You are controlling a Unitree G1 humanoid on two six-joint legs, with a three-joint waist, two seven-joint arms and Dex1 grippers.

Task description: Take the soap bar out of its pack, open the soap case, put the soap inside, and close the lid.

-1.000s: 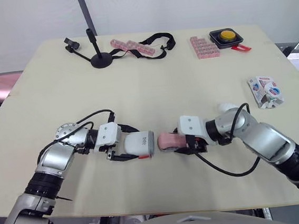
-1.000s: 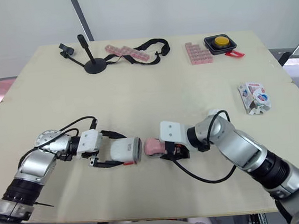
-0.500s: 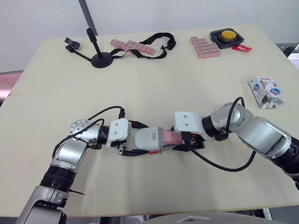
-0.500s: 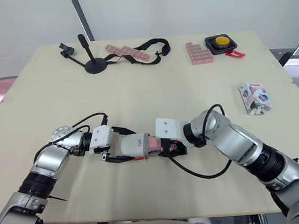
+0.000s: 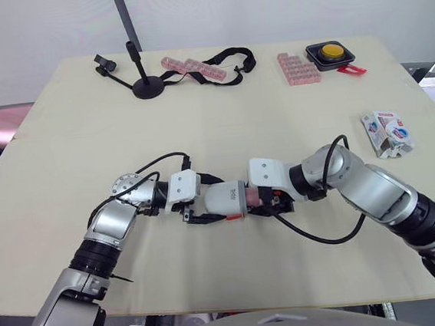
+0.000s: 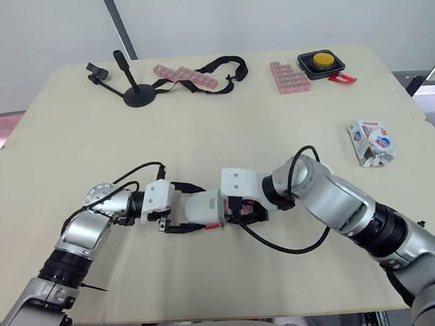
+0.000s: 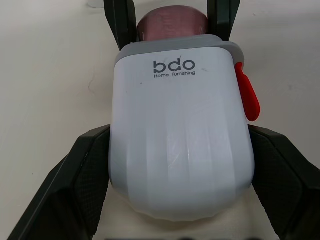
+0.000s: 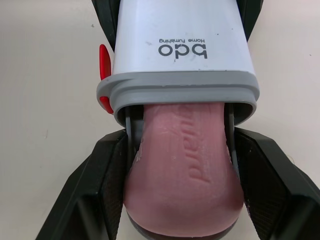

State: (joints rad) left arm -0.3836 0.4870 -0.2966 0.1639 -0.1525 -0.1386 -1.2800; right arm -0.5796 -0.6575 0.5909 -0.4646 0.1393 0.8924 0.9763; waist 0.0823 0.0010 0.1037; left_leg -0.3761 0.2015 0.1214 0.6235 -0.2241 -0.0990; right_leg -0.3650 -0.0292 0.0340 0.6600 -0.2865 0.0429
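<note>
Low over the table's front middle, my left gripper is shut on a white soap case with a grey rim and red latch. The case lies on its side, open mouth toward my right gripper. That gripper is shut on the pink soap bar. The front part of the soap is inside the case's mouth; the rest sticks out between the right fingers. The torn soap pack lies near the table's right edge.
Along the far edge stand a black stand, a pink pill organiser with a black strap, a pink block and a yellow button on a black box.
The two grippers have closed the gap between them. The soap, which was clear of the case a second ago, now has its front part inside the case's mouth.
</note>
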